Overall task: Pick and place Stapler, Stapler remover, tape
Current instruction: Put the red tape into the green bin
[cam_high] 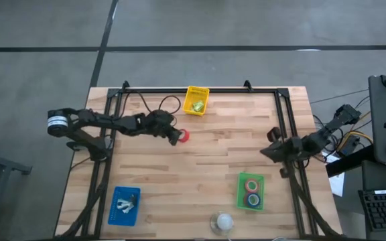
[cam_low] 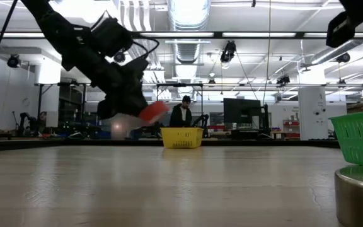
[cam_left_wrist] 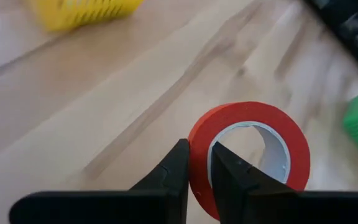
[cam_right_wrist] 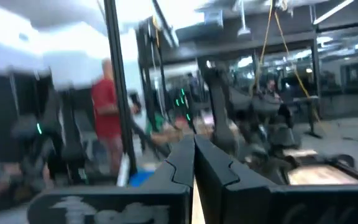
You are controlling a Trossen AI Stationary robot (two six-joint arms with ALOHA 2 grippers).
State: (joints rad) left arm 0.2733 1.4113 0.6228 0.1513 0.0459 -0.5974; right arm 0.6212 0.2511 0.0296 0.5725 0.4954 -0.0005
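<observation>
My left gripper (cam_left_wrist: 199,163) pinches the red tape (cam_left_wrist: 248,155) wall near the yellow tray (cam_high: 196,99); thin edge-grip could slip.

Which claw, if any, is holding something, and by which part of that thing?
The left claw is shut on the red tape roll, pinching its wall: one finger outside, one inside the ring. The right claw, at the table's right edge, is shut and holds nothing.

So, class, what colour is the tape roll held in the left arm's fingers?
Red tape roll, clearest in the left wrist view.
</observation>
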